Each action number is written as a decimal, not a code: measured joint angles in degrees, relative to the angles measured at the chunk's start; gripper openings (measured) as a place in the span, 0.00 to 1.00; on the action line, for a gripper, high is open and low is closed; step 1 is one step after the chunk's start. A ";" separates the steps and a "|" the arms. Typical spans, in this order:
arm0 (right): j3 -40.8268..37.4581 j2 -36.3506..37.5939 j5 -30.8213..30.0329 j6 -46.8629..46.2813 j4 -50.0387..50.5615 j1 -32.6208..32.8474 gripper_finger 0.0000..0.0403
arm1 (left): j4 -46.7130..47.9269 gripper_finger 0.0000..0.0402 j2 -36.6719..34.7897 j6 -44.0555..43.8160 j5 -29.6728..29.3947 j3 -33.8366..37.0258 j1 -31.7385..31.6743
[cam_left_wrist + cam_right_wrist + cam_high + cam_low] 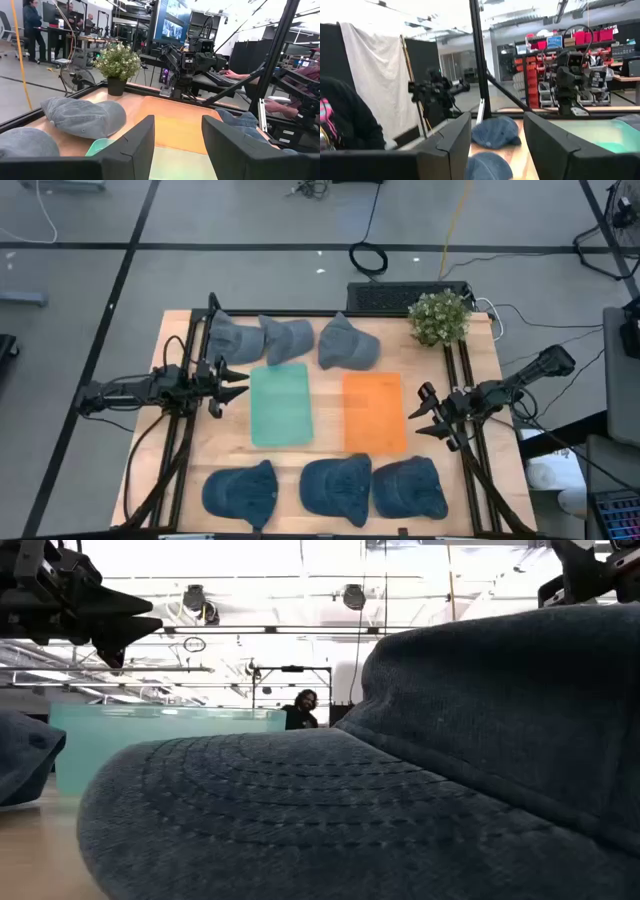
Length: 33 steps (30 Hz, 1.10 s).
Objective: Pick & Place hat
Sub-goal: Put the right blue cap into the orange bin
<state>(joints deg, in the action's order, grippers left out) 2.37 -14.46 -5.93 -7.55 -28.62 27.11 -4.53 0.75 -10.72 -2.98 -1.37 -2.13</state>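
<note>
table: a light wooden tabletop (330,465) with dark rails down both sides is seen from above
far row: three grey-blue denim caps are lined up along the far edge, one at the left (232,337), one in the middle (288,338) and one nearer the centre (347,343)
near row: three darker blue denim caps are laid along the near edge, left (242,492), middle (337,487) and right (410,487), the middle and right ones touching; the low view is pretty much filled by the brim and crown of one of them (400,790)
bins: a translucent green rectangular bin (281,404) and an orange rectangular bin (374,412) are placed side by side in the middle of the table, between the two rows, nothing sitting on either
plant: a small leafy potted plant with white flowers (439,317) is set at the far right corner
left gripper: the left gripper (236,381) is held above the left rail, just beside the green bin, pointing at it; the dark fingers (131,145) are parted with a clear gap and nothing is gripped
right gripper: the right gripper (421,420) is hung over the right rail, just beside the orange bin, aimed towards it; its fingers (447,137) are spread apart too, nothing between them
background: a person in dark clothes (303,708) is spotted far off in the room behind the table
</note>
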 joint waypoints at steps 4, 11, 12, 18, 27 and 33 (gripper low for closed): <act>0.00 -0.85 0.12 -0.96 -1.19 0.00 0.43 | 0.02 0.42 0.00 0.00 0.02 0.00 0.01; 0.00 -5.10 0.00 -0.50 -5.28 -0.02 0.43 | 0.02 0.42 -0.02 0.00 0.01 0.00 0.01; 0.00 -5.84 -0.03 -0.30 -6.55 -0.02 0.43 | 0.00 0.42 0.00 0.00 0.00 0.00 0.02; 0.00 -11.71 -0.21 -0.42 -15.63 -0.02 0.43 | 0.02 0.42 -0.02 -0.02 0.02 0.00 0.00; 16.17 -33.36 -7.74 -6.83 2.47 4.83 0.43 | -0.03 0.42 0.00 -0.01 0.03 0.00 0.01; 35.33 -46.99 -6.65 -21.50 30.81 11.41 0.43 | -0.11 0.42 -0.02 -0.02 0.02 0.00 0.02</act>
<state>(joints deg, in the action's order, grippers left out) 37.70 -61.45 -12.58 -29.05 2.19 38.52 -4.65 0.73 -10.74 -2.96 -1.37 -2.11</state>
